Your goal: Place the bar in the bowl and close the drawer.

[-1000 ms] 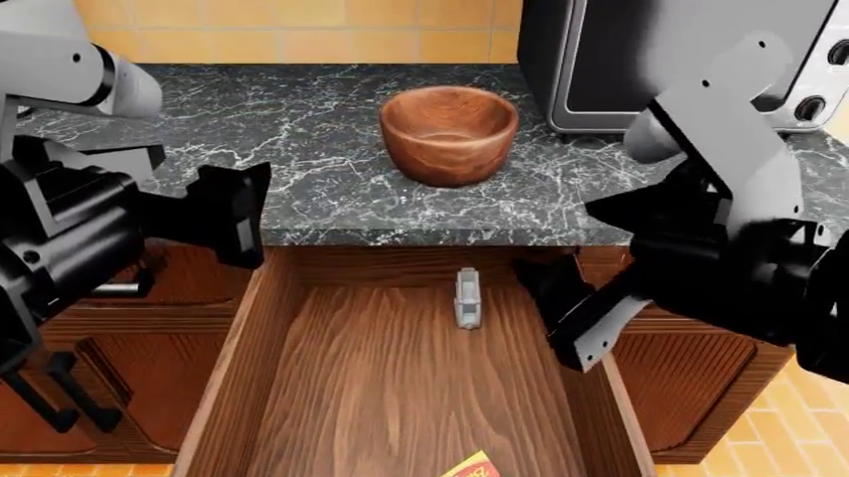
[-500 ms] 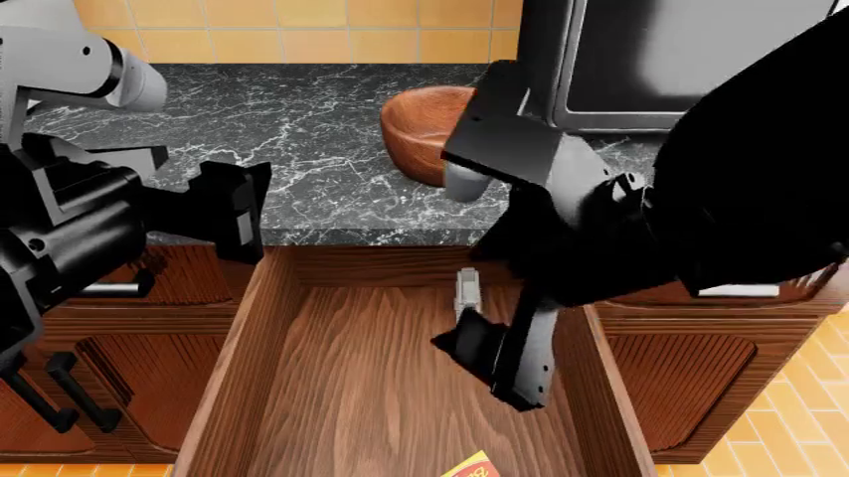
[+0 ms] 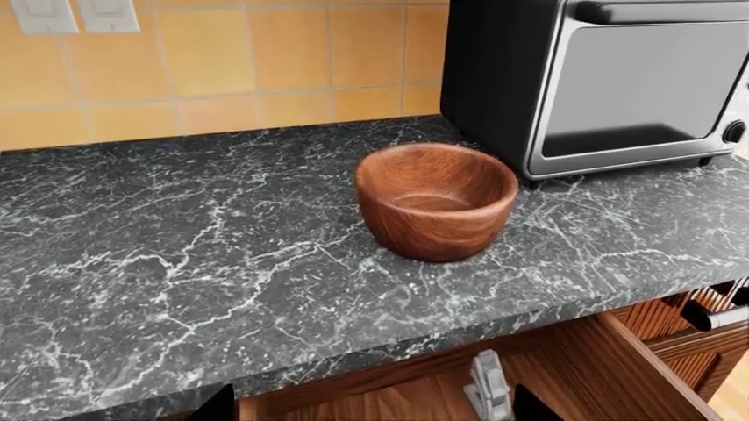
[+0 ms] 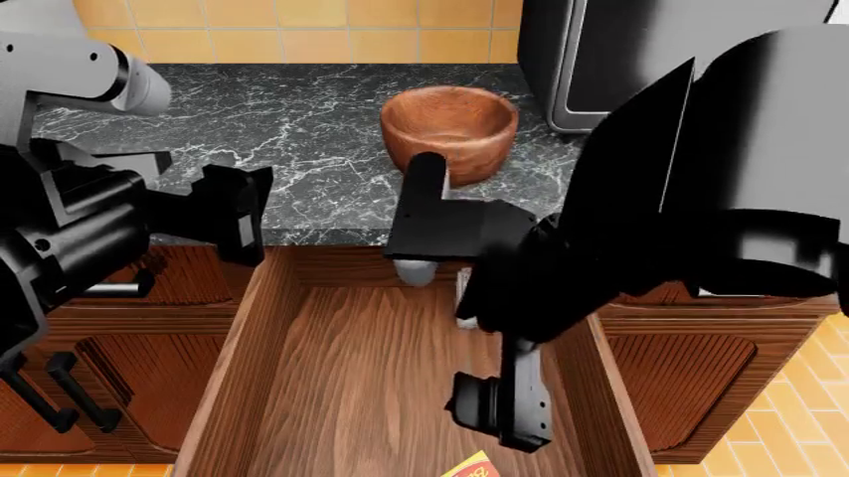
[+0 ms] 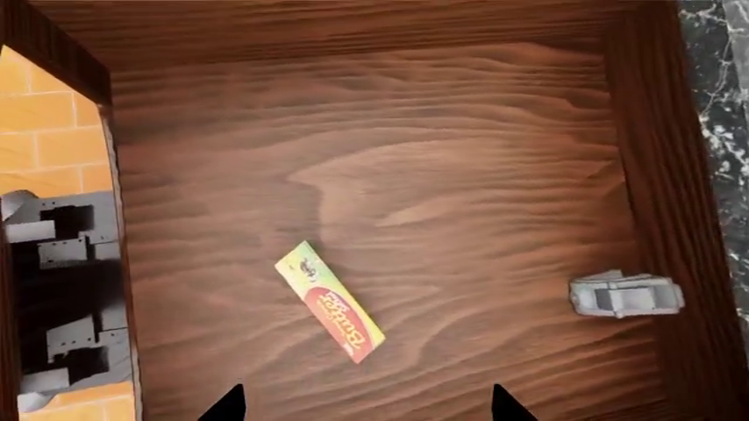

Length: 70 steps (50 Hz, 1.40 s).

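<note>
The right gripper [image 4: 502, 412] is hanging open and empty above the drawer [image 4: 358, 388], lining up over the bar [image 5: 330, 302] on its floor, while the left gripper [image 4: 239, 214], open and empty, is waiting beside the counter, leaving the bowl [image 4: 448, 132] clear.

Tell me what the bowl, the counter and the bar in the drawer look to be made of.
The bowl: apparently turned wood, reddish-brown with visible grain and a smooth, slightly glossy finish. The counter: looks like polished stone, dark grey with white marble-like veining. The bar: seemingly a printed foil or plastic wrapper, yellow and red; its contents cannot be seen.
</note>
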### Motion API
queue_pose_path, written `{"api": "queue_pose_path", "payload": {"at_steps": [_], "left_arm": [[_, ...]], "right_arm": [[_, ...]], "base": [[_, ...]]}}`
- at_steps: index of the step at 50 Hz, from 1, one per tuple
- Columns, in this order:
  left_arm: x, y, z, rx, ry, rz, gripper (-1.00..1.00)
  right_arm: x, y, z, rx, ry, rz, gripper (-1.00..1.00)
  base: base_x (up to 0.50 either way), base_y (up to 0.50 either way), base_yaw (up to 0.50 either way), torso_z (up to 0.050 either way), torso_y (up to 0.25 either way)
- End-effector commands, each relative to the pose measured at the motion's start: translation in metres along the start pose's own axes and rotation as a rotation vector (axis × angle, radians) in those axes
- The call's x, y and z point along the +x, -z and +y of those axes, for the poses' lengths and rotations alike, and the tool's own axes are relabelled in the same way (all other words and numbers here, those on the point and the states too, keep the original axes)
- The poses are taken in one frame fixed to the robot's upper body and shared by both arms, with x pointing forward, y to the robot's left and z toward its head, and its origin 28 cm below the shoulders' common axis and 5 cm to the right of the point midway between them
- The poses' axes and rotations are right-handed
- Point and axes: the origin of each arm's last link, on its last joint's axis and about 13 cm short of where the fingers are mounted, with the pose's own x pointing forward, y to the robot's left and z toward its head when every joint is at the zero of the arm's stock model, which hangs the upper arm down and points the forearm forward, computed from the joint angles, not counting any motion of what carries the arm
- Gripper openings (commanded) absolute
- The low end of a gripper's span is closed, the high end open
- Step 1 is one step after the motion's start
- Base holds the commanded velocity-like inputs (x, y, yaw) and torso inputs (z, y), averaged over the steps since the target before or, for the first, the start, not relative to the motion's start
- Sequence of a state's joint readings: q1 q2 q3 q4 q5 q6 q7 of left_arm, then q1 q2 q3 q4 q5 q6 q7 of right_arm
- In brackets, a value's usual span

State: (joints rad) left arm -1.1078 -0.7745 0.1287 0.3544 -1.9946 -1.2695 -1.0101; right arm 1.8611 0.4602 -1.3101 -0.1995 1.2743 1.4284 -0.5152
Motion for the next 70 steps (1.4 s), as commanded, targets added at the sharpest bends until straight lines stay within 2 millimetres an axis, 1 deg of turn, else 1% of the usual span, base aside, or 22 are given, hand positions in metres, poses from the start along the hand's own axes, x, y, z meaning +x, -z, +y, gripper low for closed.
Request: {"api": "queue_pose_path", "payload": {"at_steps": [1,11,21,31,43,56,63,64,66,70], "left_arm": [[0.001,0.001,0.002,-0.006,0.001,0.004,1.00],[0.001,0.002,0.002,-0.015,0.019,0.007,1.00],[0.001,0.004,0.003,-0.019,0.021,0.011,1.00],[0.003,0.005,0.004,-0.022,0.024,0.016,1.00],[0.002,0.004,0.003,-0.019,0.028,0.015,1.00],[0.003,0.005,0.004,-0.018,0.025,0.018,1.00],[0.004,0.006,0.004,-0.017,0.025,0.019,1.00],[0.004,0.006,0.004,-0.017,0.024,0.020,1.00],[0.005,0.007,0.004,-0.018,0.022,0.023,1.00],[0.006,0.007,0.005,-0.020,0.020,0.025,1.00]], "right_arm": [[0.017,0.000,0.000,-0.057,-0.069,0.077,1.00],[0.032,0.004,0.008,-0.125,-0.143,0.092,1.00],[0.051,0.009,0.015,-0.139,-0.185,0.096,1.00],[0.066,0.015,0.018,-0.141,-0.200,0.080,1.00],[0.080,0.019,0.024,-0.137,-0.197,0.051,1.00],[0.094,0.023,0.023,-0.127,-0.185,0.047,1.00],[0.102,0.028,0.020,-0.122,-0.158,0.075,1.00],[0.103,0.028,0.019,-0.123,-0.151,0.081,1.00],[0.110,0.031,0.011,-0.124,-0.116,0.100,1.00],[0.114,0.033,0.004,-0.126,-0.090,0.110,1.00]], "base": [[0.00,0.00,0.00,0.000,0.000],[0.00,0.00,0.00,0.000,0.000],[0.00,0.00,0.00,0.000,0.000],[0.00,0.00,0.00,0.000,0.000],[0.00,0.00,0.00,0.000,0.000],[0.00,0.00,0.00,0.000,0.000],[0.00,0.00,0.00,0.000,0.000],[0.00,0.00,0.00,0.000,0.000],[0.00,0.00,0.00,0.000,0.000],[0.00,0.00,0.00,0.000,0.000]]}}
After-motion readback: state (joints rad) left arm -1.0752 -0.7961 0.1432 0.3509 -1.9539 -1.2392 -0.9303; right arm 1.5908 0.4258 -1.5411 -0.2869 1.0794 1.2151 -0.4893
